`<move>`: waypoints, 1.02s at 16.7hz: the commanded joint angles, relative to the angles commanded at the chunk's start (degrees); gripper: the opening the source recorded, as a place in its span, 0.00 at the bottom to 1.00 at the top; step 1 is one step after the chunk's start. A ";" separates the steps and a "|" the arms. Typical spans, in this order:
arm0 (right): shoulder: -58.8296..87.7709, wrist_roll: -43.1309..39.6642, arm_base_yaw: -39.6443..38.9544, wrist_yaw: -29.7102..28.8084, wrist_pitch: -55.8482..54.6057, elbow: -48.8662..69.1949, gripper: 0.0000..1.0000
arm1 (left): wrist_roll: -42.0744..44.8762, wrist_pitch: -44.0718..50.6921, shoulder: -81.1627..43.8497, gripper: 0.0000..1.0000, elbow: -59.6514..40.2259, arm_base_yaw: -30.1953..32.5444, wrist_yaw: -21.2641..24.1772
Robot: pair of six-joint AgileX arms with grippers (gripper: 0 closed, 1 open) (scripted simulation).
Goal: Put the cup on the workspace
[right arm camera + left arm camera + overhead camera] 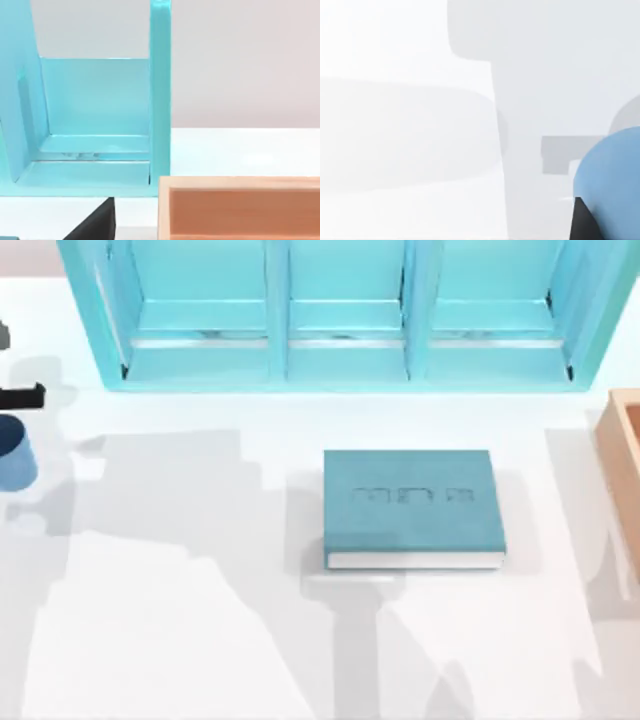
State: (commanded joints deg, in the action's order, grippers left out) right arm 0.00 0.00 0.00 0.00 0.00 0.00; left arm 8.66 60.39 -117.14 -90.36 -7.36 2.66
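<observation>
You see the cup (14,452) at the worktop's (180,640) far left edge, with the left tool (20,397) just beside it; whether that tool grips it or has released it cannot be told. Whether the cup already rests on the surface is unclear, so placement looks late but unconfirmed. The book (413,505) lies mid-worktop, the shelf cabinet (340,315) along the back edge.

Blue cup (14,452) upright at the white workspace's (180,640) far left edge.
</observation>
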 joint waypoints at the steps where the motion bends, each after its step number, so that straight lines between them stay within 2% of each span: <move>1: 0.00 0.00 0.00 0.00 0.00 0.00 1.00 | 0.00 0.00 0.00 0.15 0.00 0.00 0.00; 12: 0.00 0.00 0.00 0.00 0.00 0.00 1.00 | 0.00 0.00 0.00 0.98 0.00 0.00 0.00; 17: 0.00 0.00 0.00 0.00 0.00 0.00 1.00 | 0.00 0.00 0.00 1.00 0.00 0.00 0.00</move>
State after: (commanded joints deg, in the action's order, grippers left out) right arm 0.00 0.00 0.00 0.00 0.00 0.00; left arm 8.66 60.39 -117.14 -90.36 -7.36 2.66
